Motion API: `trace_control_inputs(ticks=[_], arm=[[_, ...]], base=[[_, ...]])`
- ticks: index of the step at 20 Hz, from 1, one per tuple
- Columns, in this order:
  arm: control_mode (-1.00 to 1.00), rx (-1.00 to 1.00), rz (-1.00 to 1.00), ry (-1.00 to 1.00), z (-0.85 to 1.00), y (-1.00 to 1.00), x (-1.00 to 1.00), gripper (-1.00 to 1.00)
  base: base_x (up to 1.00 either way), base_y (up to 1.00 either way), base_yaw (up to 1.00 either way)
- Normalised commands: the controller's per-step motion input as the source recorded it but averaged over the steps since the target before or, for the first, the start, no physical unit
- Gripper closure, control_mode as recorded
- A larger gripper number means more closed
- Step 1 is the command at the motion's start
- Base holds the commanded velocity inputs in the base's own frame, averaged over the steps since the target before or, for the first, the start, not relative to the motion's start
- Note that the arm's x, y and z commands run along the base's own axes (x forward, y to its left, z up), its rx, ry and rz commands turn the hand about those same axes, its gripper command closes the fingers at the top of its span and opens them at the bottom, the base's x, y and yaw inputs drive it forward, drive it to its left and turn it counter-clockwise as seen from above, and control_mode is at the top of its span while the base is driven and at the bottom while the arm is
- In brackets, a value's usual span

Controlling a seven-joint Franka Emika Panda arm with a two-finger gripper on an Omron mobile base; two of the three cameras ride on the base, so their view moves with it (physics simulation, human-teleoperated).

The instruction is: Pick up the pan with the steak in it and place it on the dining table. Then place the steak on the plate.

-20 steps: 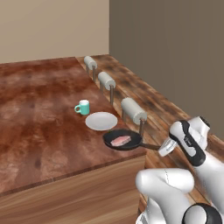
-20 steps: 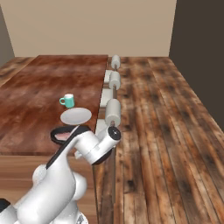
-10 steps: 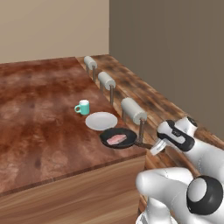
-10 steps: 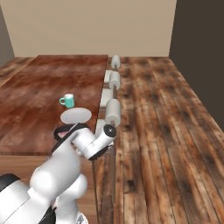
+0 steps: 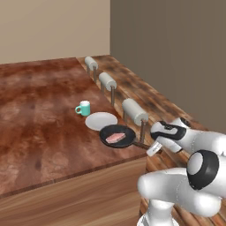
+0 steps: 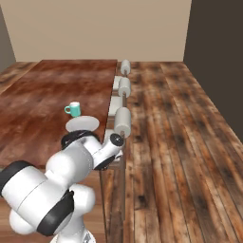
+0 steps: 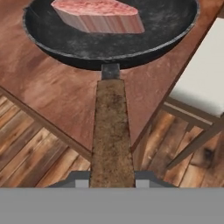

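The black pan (image 5: 117,136) hangs low over the near right corner of the dining table (image 5: 39,114), and I cannot tell if it touches the wood. The pinkish steak (image 5: 115,137) lies in it. My gripper (image 5: 151,148) is shut on the end of the pan's brown wooden handle (image 7: 111,131), just off the table's edge. In the hand view the steak (image 7: 98,15) rests in the pan (image 7: 175,30) and the gripper (image 7: 112,179) clamps the handle from both sides. The white plate (image 5: 101,120) lies just beyond the pan. From the right base view, my arm hides most of the pan (image 6: 72,138), with the plate (image 6: 82,124) behind it.
A teal mug (image 5: 83,107) stands past the plate. Three stools with rolled grey backs (image 5: 134,110) (image 5: 107,80) (image 5: 91,62) line the table's right edge, the nearest close to my hand. Plank floor (image 6: 180,142) stretches to the right.
The pan with the steak has edged a little further over the table toward the plate. My arm's elbow has swung closer to the cameras. The grip on the handle is unchanged.
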Motion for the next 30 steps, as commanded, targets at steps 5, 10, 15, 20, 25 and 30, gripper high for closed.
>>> trace_control_inputs(ticks=[5, 10, 15, 20, 25, 30], arm=[[-1.00, 0.00, 0.01, 0.00, -0.07, -0.08, -0.18, 1.00], [-1.00, 0.00, 0.00, -0.02, -0.11, -0.31, -0.66, 1.00], [-1.00, 0.00, 0.00, 0.00, -0.02, -0.06, -0.15, 1.00], [-1.00, 0.00, 0.00, 0.00, 0.00, 0.00, 0.02, -1.00], [-1.00, 0.00, -0.01, 0.02, 0.17, 0.00, 0.05, -1.00], [-1.00, 0.00, -0.04, 0.03, 0.31, 0.07, 0.16, -1.00]], base=[[0.00, 0.00, 0.00], [0.00, 0.00, 0.00], [0.00, 0.00, 0.00], [0.00, 0.00, 0.00], [0.00, 0.00, 0.00], [0.00, 0.00, 0.00]])
